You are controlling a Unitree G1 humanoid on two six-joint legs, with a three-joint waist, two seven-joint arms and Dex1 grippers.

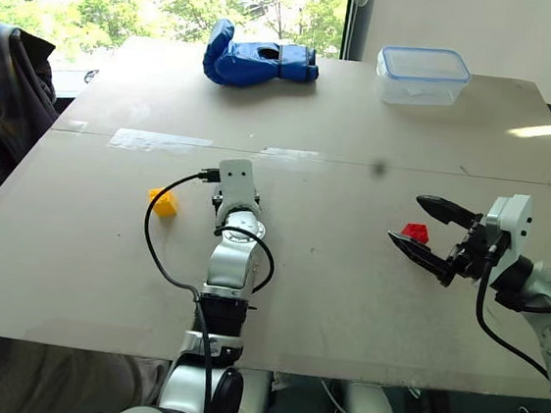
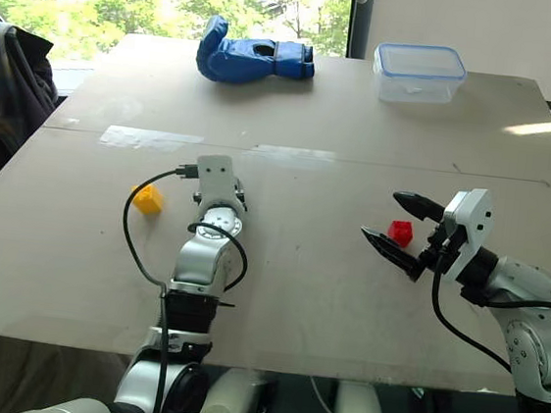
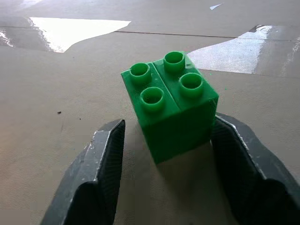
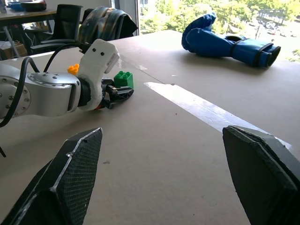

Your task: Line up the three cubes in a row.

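I see the yellow cube [image 1: 164, 202] on the table [image 1: 344, 303], left of my left gripper [image 3: 166, 154]. That gripper's 2 fingers [image 3: 96, 173] flank the green cube [image 3: 171, 103]; whether they actually clamp it, I cannot tell. Further right, the red cube [image 1: 415, 233] sits beside the spread fingers of my right gripper [image 1: 428, 232], which grips nothing.

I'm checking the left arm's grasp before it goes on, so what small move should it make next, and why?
Probably finish closing the left gripper on the green cube. The cube stands on the table between the two fingers, with a gap at one finger, so it doesn't look firmly clamped yet.
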